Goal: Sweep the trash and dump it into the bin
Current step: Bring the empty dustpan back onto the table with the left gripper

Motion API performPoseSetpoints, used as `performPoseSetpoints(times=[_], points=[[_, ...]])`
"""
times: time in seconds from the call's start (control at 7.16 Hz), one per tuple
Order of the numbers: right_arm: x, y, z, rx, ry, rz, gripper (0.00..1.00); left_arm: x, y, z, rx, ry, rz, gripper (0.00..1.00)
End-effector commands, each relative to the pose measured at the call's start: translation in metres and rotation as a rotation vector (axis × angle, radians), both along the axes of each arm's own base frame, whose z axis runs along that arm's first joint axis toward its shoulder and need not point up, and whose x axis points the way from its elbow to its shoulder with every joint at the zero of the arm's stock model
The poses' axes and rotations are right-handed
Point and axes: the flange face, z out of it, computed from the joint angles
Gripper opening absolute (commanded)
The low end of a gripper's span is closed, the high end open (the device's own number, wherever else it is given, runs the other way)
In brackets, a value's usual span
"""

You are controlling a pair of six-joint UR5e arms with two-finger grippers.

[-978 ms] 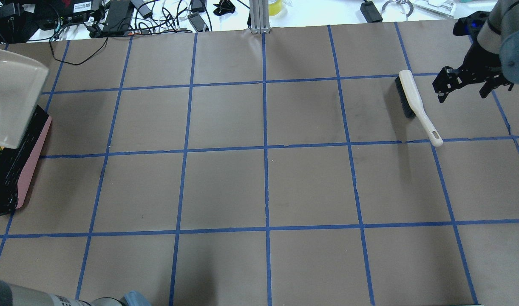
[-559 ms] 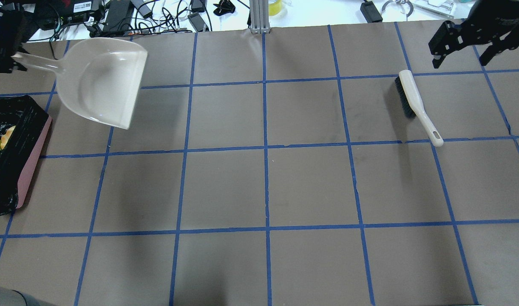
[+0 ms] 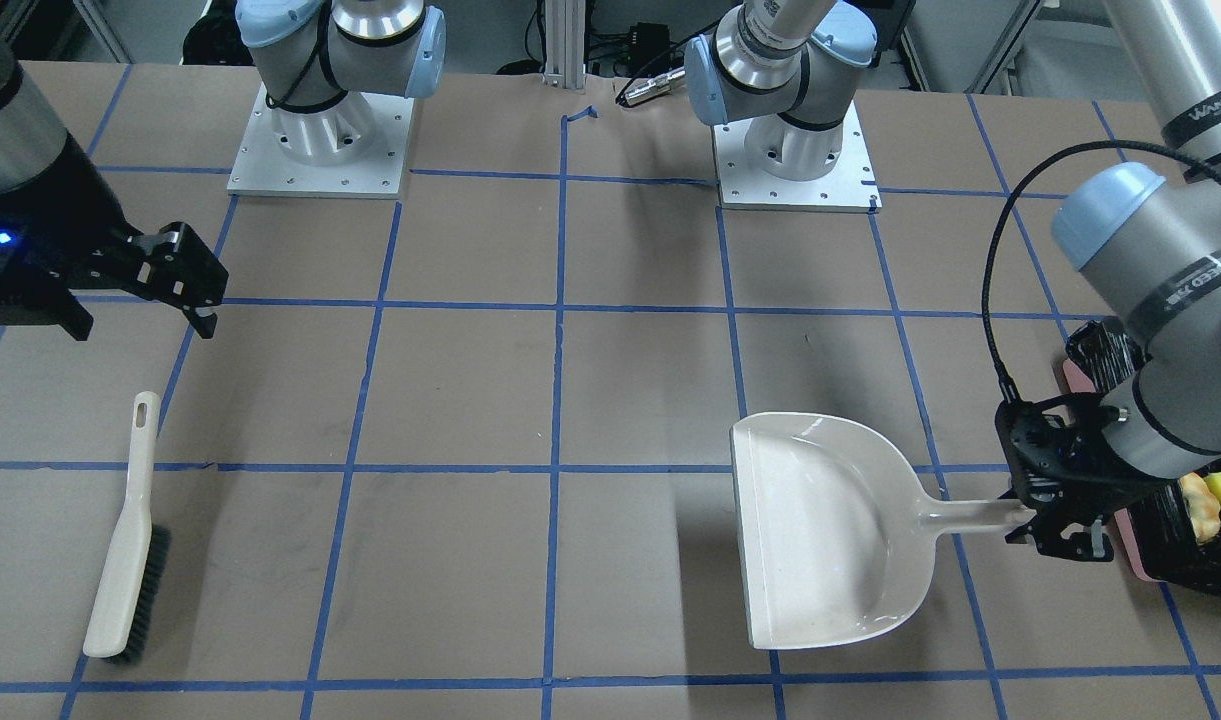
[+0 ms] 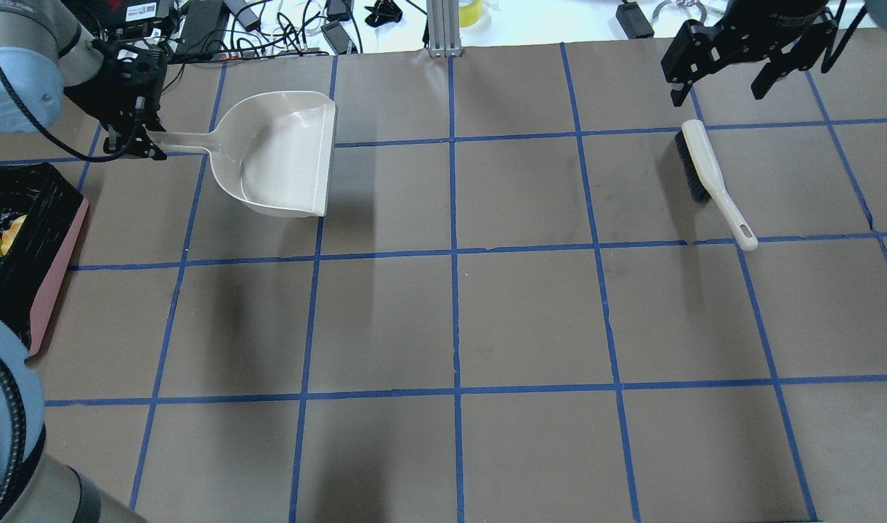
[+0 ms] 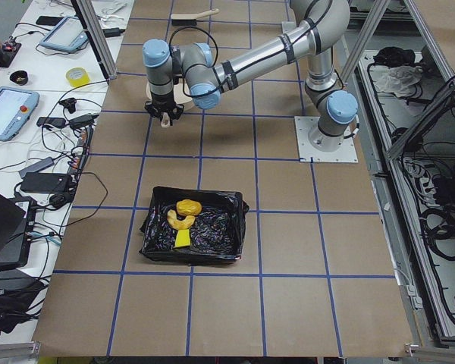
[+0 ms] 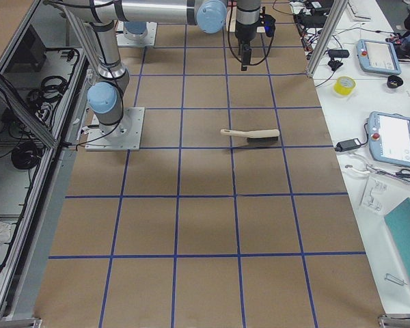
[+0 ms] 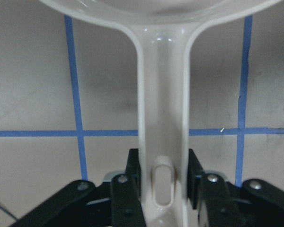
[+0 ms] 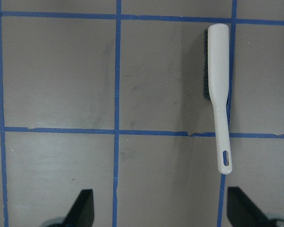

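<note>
The brown paper-covered tabletop, ruled into squares by blue tape, carried everything. The pink container lined with a crinkled black plastic bag, the bin, sat at the tabletop's end on my left side. It lay well apart from the brush and near the dustpan's handle.

The beige plastic dustpan lay level on my left half, with its open mouth turned toward the middle of the tabletop. My left jaws were closed on the end of its handle. In the left wrist view, 2 black fingers pressed against either side of the handle, right by its hang hole. I could not tell whether the pan touched the tabletop or hung just above it.

The cream-handled hand brush with dark bristles lay flat on my right half, its holed handle end pointing back toward my base. My right jaws hung above the tabletop near the brush handle, spread wide and holding nothing.

All 3 pieces of trash rested inside the bin on the black bag, close together. The tan-yellow potato-shaped lump was farthest along. The pale yellow crescent-shaped slice lay just beside it. The small yellow sponge wedge came next.
</note>
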Motion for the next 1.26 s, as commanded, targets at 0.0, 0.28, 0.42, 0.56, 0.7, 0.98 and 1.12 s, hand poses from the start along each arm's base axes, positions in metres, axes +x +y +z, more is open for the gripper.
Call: performPoseSetpoints(times=[0.0,0.28,0.42,0.56,0.7,0.98,1.12], points=[[0.048,0.020,0.000,0.003,0.003,0.085,1.00,-0.004,-0.015,-0.031,0.003,-0.010,0.015,0.00],[0.050,0.043,-0.014,0.034,0.009,0.088,1.00,-0.007,-0.033,-0.056,-0.082,-0.038,-0.035,0.00],[0.050,0.050,-0.016,0.039,0.011,0.088,1.00,-0.007,-0.035,-0.069,-0.070,-0.036,-0.035,0.00],[0.050,0.052,-0.017,0.042,0.011,0.087,1.00,-0.007,-0.032,-0.081,-0.057,-0.035,-0.055,0.00],[0.049,0.057,-0.009,0.027,0.024,0.087,1.00,-0.010,-0.022,-0.096,-0.032,-0.027,-0.052,0.00],[0.048,0.067,-0.013,0.120,0.023,0.099,1.00,-0.019,-0.017,-0.100,-0.035,-0.027,-0.055,0.00],[0.048,0.067,-0.013,0.121,0.020,0.101,1.00,-0.019,-0.018,-0.100,-0.035,-0.027,-0.054,0.00]])
